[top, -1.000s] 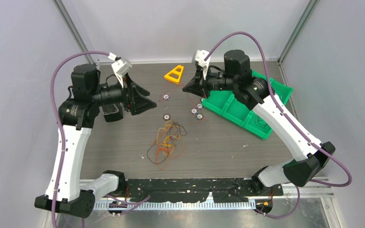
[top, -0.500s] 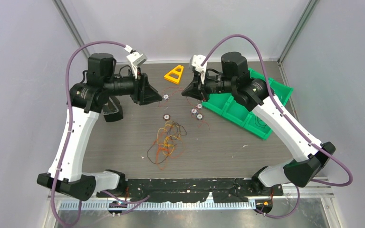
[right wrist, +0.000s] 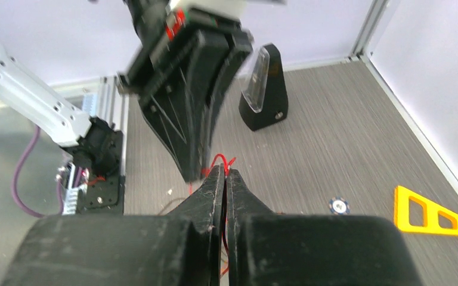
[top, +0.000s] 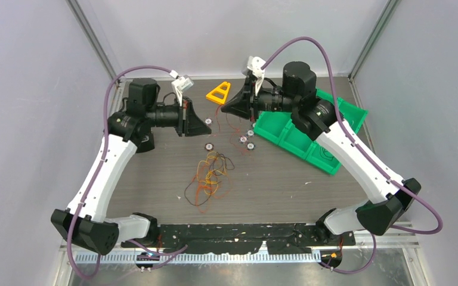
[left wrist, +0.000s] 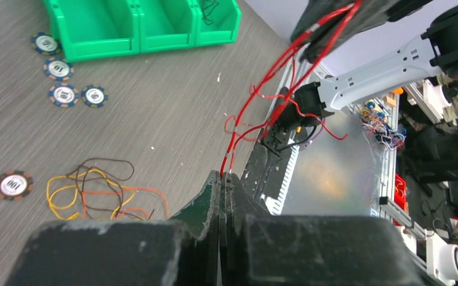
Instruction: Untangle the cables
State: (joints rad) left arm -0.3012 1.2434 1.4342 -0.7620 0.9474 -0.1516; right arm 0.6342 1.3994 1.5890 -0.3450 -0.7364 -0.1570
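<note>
From above, the left tool (top: pixel 207 126) and the right tool (top: pixel 224 109) are raised over the far middle of the surface (top: pixel 286 185), their tips pointing at each other and close together. The bundle of cables (top: pixel 210 174) lies flat on the surface nearer the arm bases, well apart from both tools: loose loops of yellow, orange and dark brown. Poker chips (top: pixel 247 143) are scattered between the bundle and the green bin (top: pixel 301 140). An orange triangle (top: pixel 219 93) sits at the far edge.

In the left wrist view, the left tool (left wrist: pixel 223 177) has its jaws pressed fully together on a red cable (left wrist: pixel 231 149). It leaves the tips and runs up, with kinks and small loops, to the right tool (left wrist: pixel 328 27) at the top. The bundle of cables (left wrist: pixel 95 190) lies below and to the left on the surface, clear of the jaws.

In the right wrist view, the right tool (right wrist: pixel 225 173) is likewise closed tight, with the red cable (right wrist: pixel 219 161) pinched at its tips. The left tool (right wrist: pixel 195 170) hangs just beyond, its tip almost meeting them. A black wedge-shaped object (right wrist: pixel 264 89) stands behind.
</note>
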